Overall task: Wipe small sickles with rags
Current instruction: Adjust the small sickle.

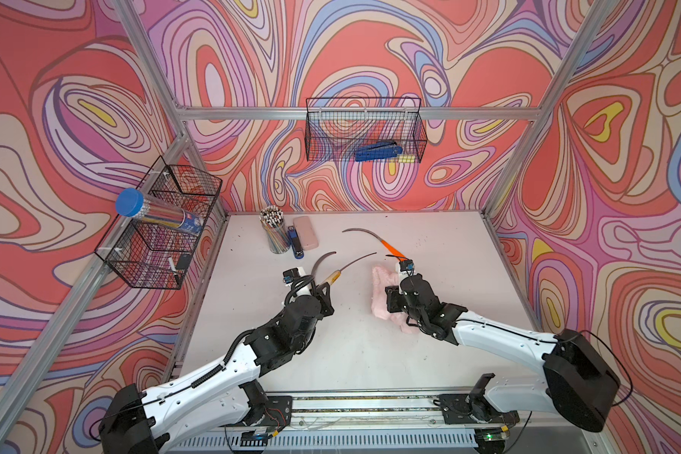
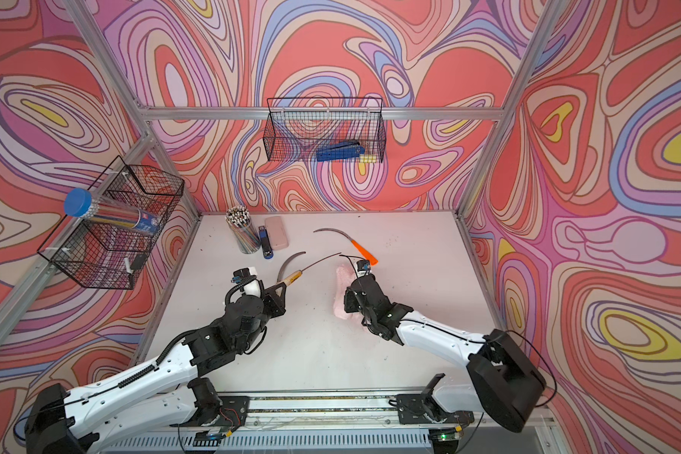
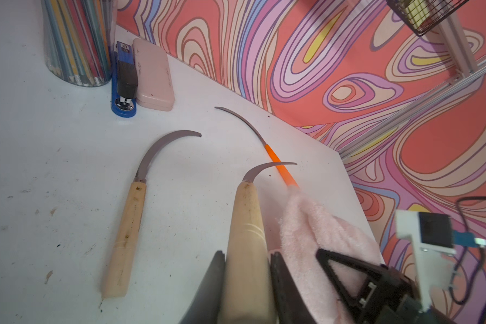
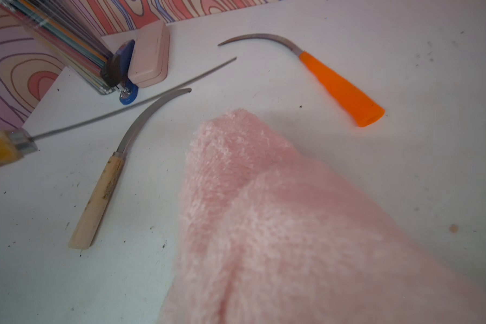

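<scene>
With left gripper [image 3: 246, 261] clamped shut on a wooden-handled sickle [image 3: 246, 213] and right gripper [image 1: 391, 302] pinched shut on the rag [image 4: 264, 210], wrap blade near handle, then draw tipward along the spine.

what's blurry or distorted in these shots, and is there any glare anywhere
Both top views: sharp, evenly lit, no glare, but wide-angle, so the frame posts splay outward. Left wrist view: the held sickle goes soft near the lens. Right wrist view: the held sickle is smeared at the edge, the rag is soft, the orange sickle is crisp.
</scene>
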